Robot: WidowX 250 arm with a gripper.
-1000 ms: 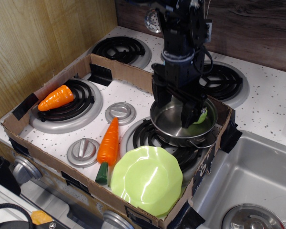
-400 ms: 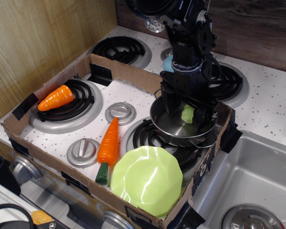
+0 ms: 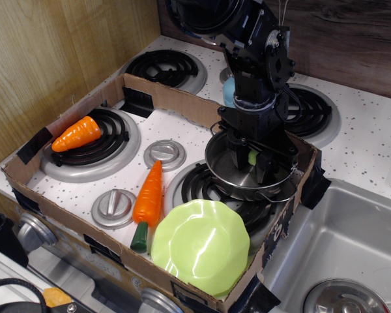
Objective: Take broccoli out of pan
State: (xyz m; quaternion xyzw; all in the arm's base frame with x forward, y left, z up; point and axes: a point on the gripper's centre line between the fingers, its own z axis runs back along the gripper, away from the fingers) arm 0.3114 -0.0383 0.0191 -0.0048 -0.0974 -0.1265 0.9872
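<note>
The shiny steel pan (image 3: 227, 185) sits on the front right burner inside the cardboard tray. The black gripper (image 3: 251, 163) reaches straight down into the pan. Its two fingers have closed in on the small pale green broccoli (image 3: 253, 157), of which only a sliver shows between them. The broccoli is still low inside the pan, just above its floor. The arm hides the back of the pan.
A lime-green plate (image 3: 201, 244) lies in front of the pan. A carrot (image 3: 148, 192) and two silver discs (image 3: 164, 154) lie to the left, and another carrot (image 3: 77, 133) is on the left burner. A blue bowl (image 3: 229, 91) is behind the arm. The cardboard wall (image 3: 305, 171) and the sink (image 3: 352, 241) are to the right.
The fingers stood wide apart in the pan, with the broccoli at the right rim and then between them. Now they have narrowed onto the broccoli.
</note>
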